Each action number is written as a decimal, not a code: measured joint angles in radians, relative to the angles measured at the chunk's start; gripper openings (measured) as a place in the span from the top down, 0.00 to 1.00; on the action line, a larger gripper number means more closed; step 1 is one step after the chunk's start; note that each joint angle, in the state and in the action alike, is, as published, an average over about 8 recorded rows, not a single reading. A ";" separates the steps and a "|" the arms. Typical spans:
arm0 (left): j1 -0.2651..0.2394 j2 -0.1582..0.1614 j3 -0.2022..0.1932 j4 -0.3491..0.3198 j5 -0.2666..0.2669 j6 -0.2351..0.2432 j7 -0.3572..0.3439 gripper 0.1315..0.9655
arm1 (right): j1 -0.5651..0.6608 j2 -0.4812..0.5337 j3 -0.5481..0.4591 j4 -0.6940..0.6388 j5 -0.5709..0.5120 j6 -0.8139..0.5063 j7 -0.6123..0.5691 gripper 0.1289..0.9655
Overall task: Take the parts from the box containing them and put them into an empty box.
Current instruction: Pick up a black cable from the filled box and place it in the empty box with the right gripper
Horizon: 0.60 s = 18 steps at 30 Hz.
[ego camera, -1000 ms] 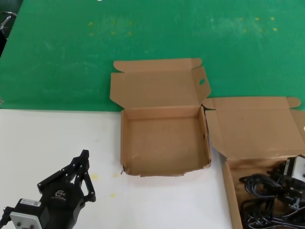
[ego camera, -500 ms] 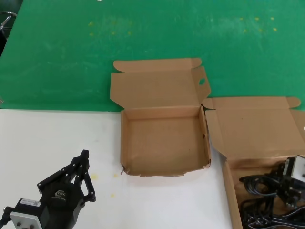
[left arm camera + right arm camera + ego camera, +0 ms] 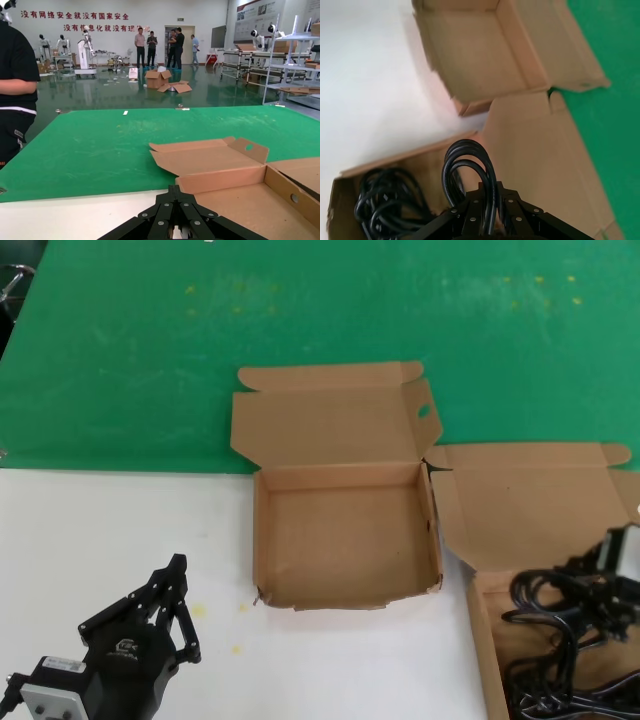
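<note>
From your head camera, the right gripper (image 3: 600, 592) sat over the wider cardboard box (image 3: 545, 502) at the right edge of the table, its fingers clamped on a black power cord (image 3: 548, 592) whose loops hung above that box's tray. More cords (image 3: 545, 695) lay in the tray below it. The squarish box (image 3: 345, 540) stood open just left of the wider one, its lid folded back onto the green mat (image 3: 320, 330) and the oval hole showing in the side flap; its floor was bare cardboard. Your left gripper (image 3: 170, 615) was parked low at the near left over the white tabletop (image 3: 100, 530), well apart from both boxes, with its fingers closed.

From your left wrist camera, you saw the left gripper's (image 3: 176, 220) black linkage at the bottom edge with its fingers shut together and holding nothing. The squarish box (image 3: 220, 170) lay ahead, its lid raised, with the green mat (image 3: 100, 145) beyond. People stood far off on the hall floor.

From your right wrist camera, the right gripper (image 3: 490, 212) was closed on the bent loop of the black power cord (image 3: 467, 167), which rose from between the fingers. The remaining cords (image 3: 385, 197) lay coiled in the wider cardboard box (image 3: 530, 150), and the squarish box (image 3: 475, 55) sat beyond it, touching at a corner.
</note>
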 joint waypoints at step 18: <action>0.000 0.000 0.000 0.000 0.000 0.000 0.000 1.00 | 0.205 -0.219 -0.080 -0.044 -0.072 -0.017 0.030 0.93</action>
